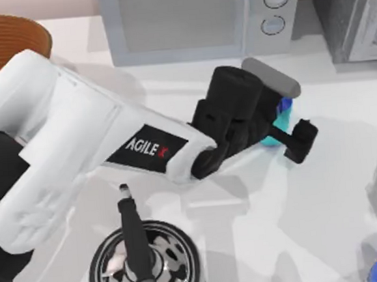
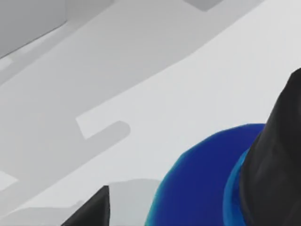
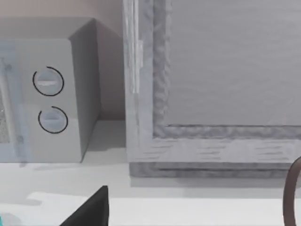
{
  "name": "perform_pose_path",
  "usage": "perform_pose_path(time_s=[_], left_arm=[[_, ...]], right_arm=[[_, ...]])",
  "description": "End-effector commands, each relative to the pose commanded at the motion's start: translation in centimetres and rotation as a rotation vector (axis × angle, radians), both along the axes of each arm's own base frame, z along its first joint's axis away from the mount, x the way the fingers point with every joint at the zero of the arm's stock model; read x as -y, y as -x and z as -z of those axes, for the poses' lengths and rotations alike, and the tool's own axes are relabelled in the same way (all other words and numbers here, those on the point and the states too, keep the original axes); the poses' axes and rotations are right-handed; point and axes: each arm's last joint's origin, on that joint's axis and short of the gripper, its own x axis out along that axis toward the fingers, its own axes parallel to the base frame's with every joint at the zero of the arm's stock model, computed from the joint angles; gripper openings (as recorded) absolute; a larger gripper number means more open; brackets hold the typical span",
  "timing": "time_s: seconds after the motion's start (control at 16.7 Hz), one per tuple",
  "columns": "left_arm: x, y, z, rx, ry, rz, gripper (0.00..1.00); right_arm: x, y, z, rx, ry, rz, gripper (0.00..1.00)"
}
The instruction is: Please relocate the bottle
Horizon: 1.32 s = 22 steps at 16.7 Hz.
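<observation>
Left hand [image 1: 280, 122] closes around the bottle [image 1: 284, 107] on the desk [image 1: 260, 227] before the microwave [image 1: 198, 19]; the bottle is mostly hidden. Right hand's grip cannot be told.

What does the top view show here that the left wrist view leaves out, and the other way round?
Top view alone: the left arm's white body reaching across the table, the microwave at the back, a woven basket at the back left and a round metal container near the front. Left wrist view alone: the bottle's dark blue shoulder close up, beside one dark finger. Both share the bottle, the left gripper around it and the white table.
</observation>
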Motion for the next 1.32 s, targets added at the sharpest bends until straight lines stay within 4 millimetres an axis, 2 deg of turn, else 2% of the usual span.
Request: perform_pose_path(time_s=[0.72, 1.32], left_arm=[[0.00, 0.00, 0.00, 0.000, 0.000, 0.000, 0.02], [-0.09, -0.04, -0.09, 0.003, 0.000, -0.002, 0.00]], right_arm=[[0.00, 0.00, 0.00, 0.000, 0.000, 0.000, 1.00], [0.00, 0.00, 0.00, 0.000, 0.000, 0.000, 1.00]])
